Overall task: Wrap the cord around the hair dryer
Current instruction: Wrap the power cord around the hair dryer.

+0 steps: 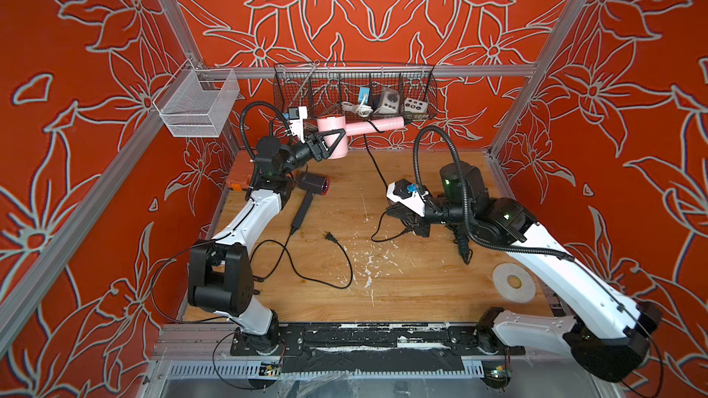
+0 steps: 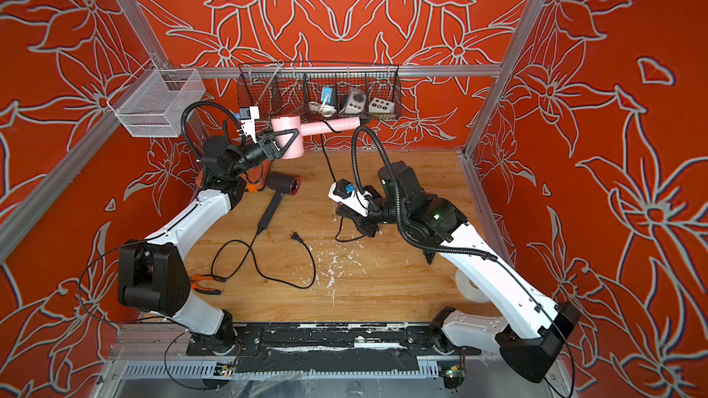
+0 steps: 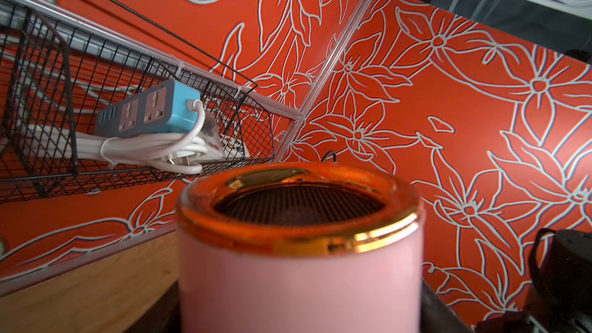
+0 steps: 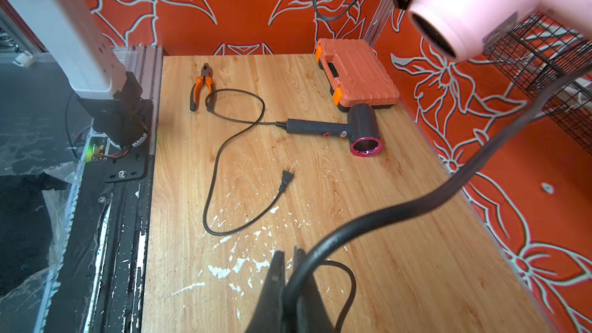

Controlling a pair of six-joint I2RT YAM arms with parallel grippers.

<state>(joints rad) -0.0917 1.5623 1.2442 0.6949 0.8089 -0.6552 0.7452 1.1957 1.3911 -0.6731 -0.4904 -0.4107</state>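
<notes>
Red floral walls close round the wooden counter (image 1: 421,281); you have the pink hair dryer (image 1: 377,126) up in the air.

Your left hand (image 1: 333,141) is clenched on the dryer's barrel, holding it clear of the counter just below the wire basket (image 1: 356,89) on the back wall. Its black cord (image 4: 416,203) crosses the handle and drops to your right hand (image 4: 288,261), which is pinched tight on it high over the counter, slack curling on the wood past it. Farther out, a dark hair dryer (image 4: 362,126) lies flat beside an orange tool case (image 4: 355,72), its own lead loose, pliers (image 4: 200,89) near the loop.
</notes>
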